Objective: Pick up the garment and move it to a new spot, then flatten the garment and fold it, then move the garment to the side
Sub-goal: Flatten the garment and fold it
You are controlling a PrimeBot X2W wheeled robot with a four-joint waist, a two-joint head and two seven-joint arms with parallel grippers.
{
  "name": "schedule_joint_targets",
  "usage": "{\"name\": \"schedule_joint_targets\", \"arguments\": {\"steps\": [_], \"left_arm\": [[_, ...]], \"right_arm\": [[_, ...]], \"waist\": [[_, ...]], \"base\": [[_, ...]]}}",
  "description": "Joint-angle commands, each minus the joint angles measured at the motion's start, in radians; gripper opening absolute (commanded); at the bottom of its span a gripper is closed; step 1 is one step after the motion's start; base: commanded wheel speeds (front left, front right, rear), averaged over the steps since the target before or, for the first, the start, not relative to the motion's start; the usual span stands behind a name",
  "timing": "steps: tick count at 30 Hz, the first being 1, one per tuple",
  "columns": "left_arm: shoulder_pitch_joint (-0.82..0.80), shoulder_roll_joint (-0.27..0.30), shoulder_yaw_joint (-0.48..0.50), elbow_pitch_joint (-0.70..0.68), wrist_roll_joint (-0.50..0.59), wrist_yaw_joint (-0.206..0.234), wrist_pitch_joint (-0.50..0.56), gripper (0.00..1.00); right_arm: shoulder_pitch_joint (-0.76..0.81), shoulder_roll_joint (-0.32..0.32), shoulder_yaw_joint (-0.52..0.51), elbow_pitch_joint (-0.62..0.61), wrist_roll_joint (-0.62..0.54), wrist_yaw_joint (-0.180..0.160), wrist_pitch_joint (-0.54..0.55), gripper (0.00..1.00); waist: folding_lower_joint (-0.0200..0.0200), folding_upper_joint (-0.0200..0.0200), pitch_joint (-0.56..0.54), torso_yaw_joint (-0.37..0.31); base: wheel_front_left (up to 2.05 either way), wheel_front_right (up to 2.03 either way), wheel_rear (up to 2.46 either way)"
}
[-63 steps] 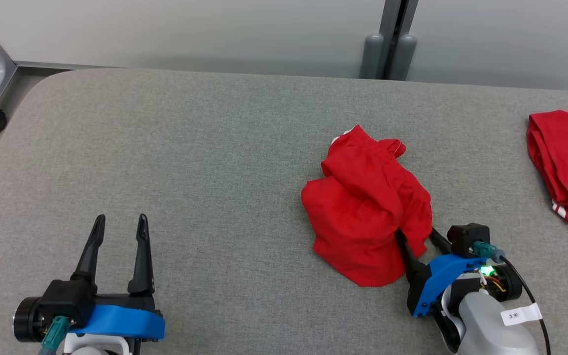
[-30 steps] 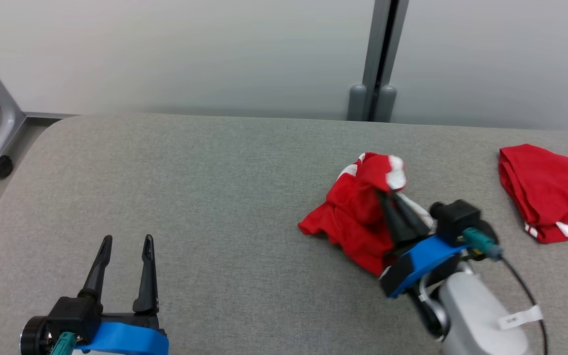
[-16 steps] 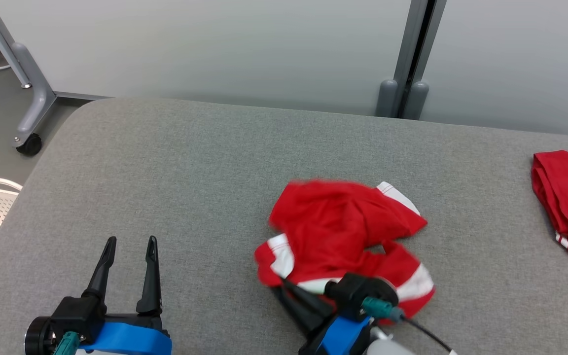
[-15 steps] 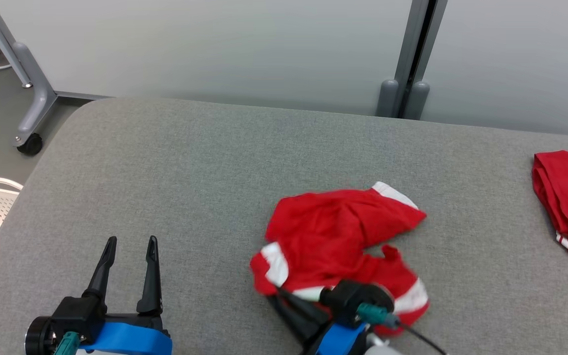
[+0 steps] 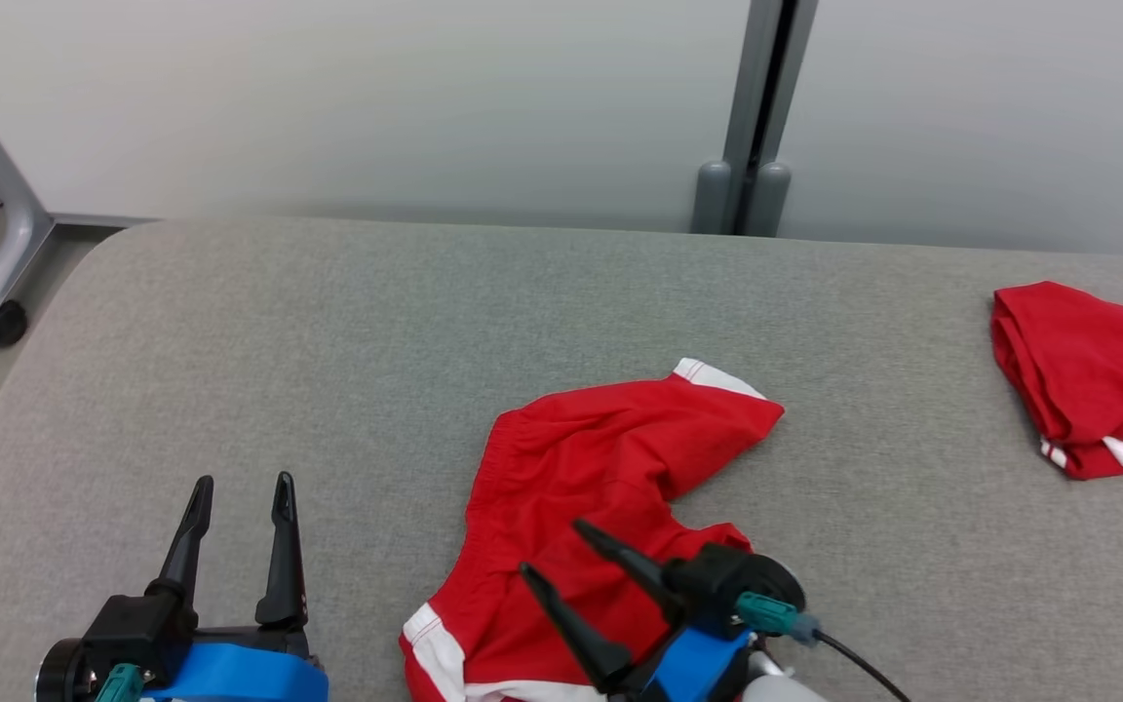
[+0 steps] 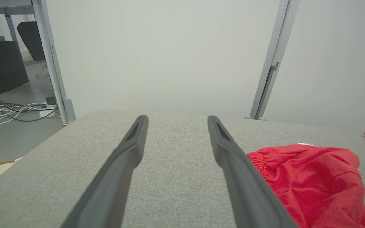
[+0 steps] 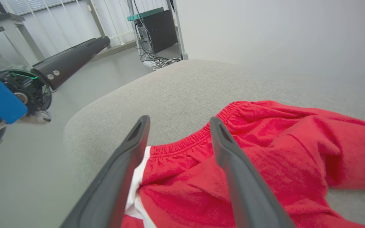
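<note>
Garment [image 5: 610, 458] now flatter — R gripper [image 5: 550, 546] jaws apart.

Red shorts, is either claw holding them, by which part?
Nothing is held. The right claw stands open over the shorts, the left claw open beside them.

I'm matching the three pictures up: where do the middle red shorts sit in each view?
Head view: shorts lower centre.
Left wrist view: shorts lower right.
Right wrist view: shorts lower centre to right edge.
Shared landmark: grey table beneath them.
</note>
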Motion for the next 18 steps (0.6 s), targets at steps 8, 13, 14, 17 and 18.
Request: {"name": "schedule_joint_targets", "arguments": {"steps": [8, 13, 14, 17, 18], "left_arm": [[0.034, 0.000, 0.021, -0.009, 0.003, -0.001, -0.004, 1.00], [0.041, -0.002, 0.022, -0.013, 0.005, -0.001, -0.004, 1.00], [0.041, -0.002, 0.022, -0.013, 0.006, -0.001, -0.004, 1.00], [0.038, -0.003, 0.015, -0.014, 0.007, -0.001, -0.004, 1.00], [0.035, -0.003, 0.013, -0.014, 0.006, -0.001, -0.004, 1.00]], "right_arm": [[0.113, -0.035, -0.243, -0.048, -0.094, 0.000, -0.001, 1.00], [0.155, -0.053, -0.360, -0.041, -0.135, 0.000, -0.001, 1.00], [0.160, -0.053, -0.374, -0.039, -0.139, 0.000, -0.001, 1.00], [0.157, -0.053, -0.399, -0.019, -0.156, 0.000, -0.001, 1.00], [0.148, -0.052, -0.403, -0.009, -0.161, 0.000, -0.001, 1.00]], "waist": [[0.0000, 0.0001, -0.040, -0.056], [0.0000, 0.0001, -0.041, -0.068], [0.0000, 0.0001, -0.041, -0.069], [0.0000, 0.0001, -0.039, -0.065], [0.0000, 0.0001, -0.038, -0.063]], "base": [[0.00, 0.00, 0.00], [0.00, 0.00, 0.00], [0.00, 0.00, 0.00], [0.00, 0.00, 0.00], [0.00, 0.00, 0.00]]}}
